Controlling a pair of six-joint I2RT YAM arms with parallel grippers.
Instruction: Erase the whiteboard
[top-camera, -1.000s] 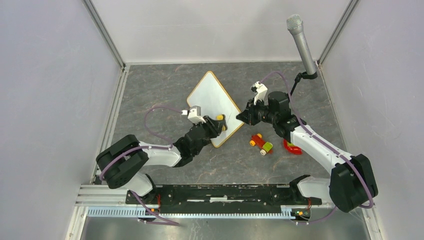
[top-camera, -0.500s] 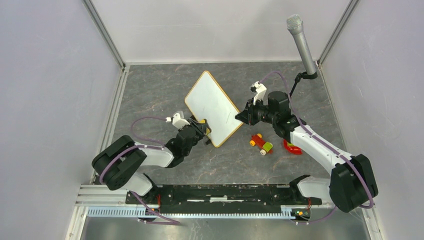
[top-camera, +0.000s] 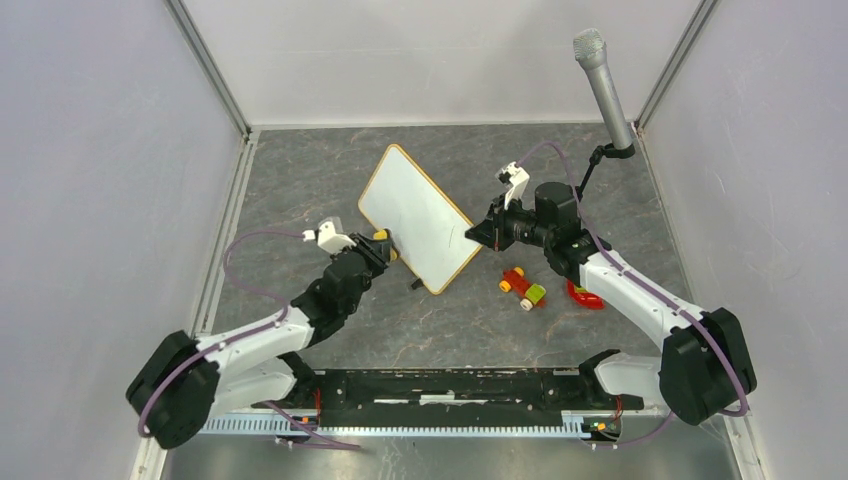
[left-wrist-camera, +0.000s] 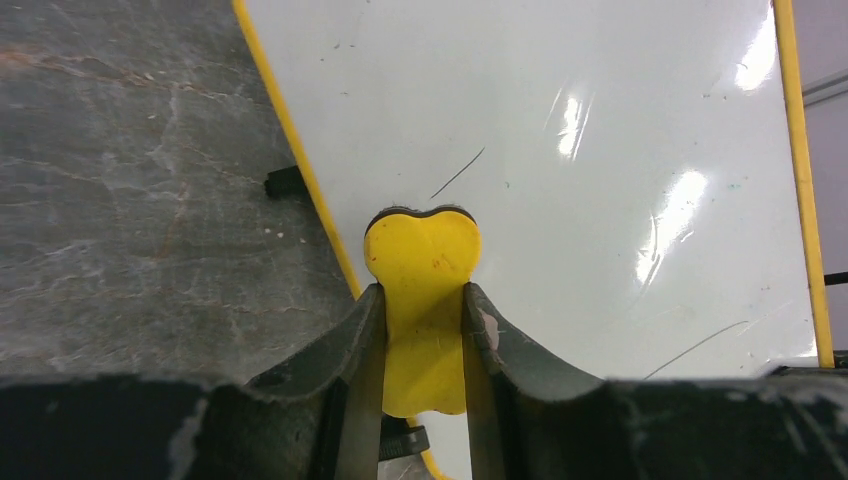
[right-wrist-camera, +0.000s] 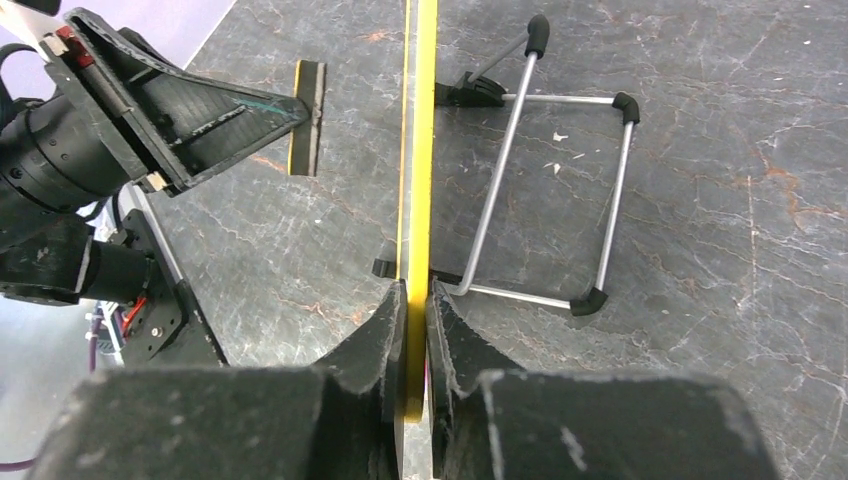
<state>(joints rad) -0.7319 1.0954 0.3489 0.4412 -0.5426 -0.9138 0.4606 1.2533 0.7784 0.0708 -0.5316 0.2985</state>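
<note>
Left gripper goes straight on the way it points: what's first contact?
Probably the whiteboard face, near its edge. The eraser held by the left gripper leads; right wrist view shows a gap between them.

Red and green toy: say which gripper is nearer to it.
Right. The right gripper, clamped on the whiteboard, is close beside the toy; the left gripper, holding the eraser, is across the whiteboard.

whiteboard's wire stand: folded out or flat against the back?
Folded out: the right wrist view shows the wire stand angling well away from the whiteboard edge.
</note>
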